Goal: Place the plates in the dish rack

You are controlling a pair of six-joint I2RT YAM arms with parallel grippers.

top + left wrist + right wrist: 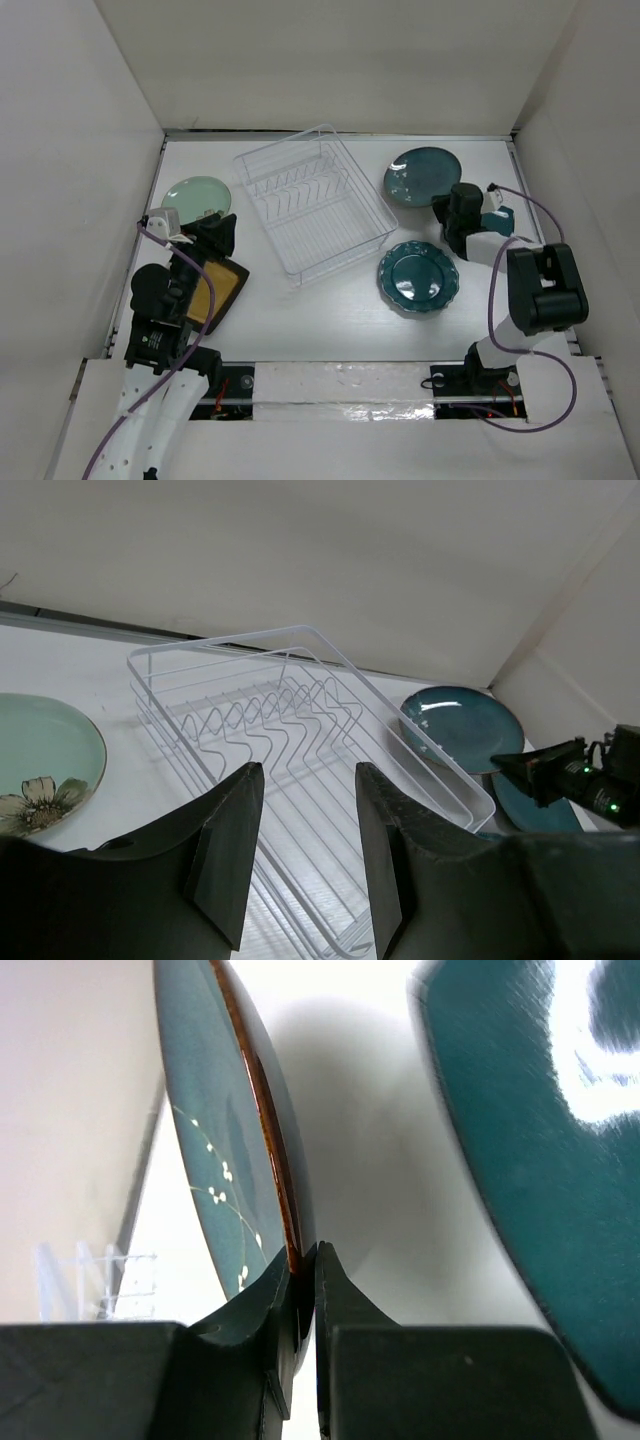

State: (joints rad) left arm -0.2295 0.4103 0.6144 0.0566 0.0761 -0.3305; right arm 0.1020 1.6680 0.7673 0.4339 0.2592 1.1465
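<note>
You have the white table [330, 320] filling the middle of the top view, with the clear dish rack [315, 205] set at an angle at its upper centre, its tines standing upright. The plates lie around the rack on the table. The round dark teal plate [422, 175] is at upper right. The scalloped dark teal plate [418, 275] is below it, right of centre. The pale mint green plate [197, 195] is at upper left, just beside the rack's left end. The mustard-yellow square plate [230, 285] is at lower left, partly covered by your left arm. Your right gripper [305, 1260] has its fingers pinched tight on the brown-edged rim of the round dark teal plate, at that plate's lower right edge in the top view. You cannot tell whether the plate is lifted. Another dark teal plate [530, 1160] fills the right of the right wrist view, but you cannot tell which one it is. Your left gripper [307, 780] sits between the mint and mustard plates with its fingers partly open and nothing between them, facing the rack.
</note>
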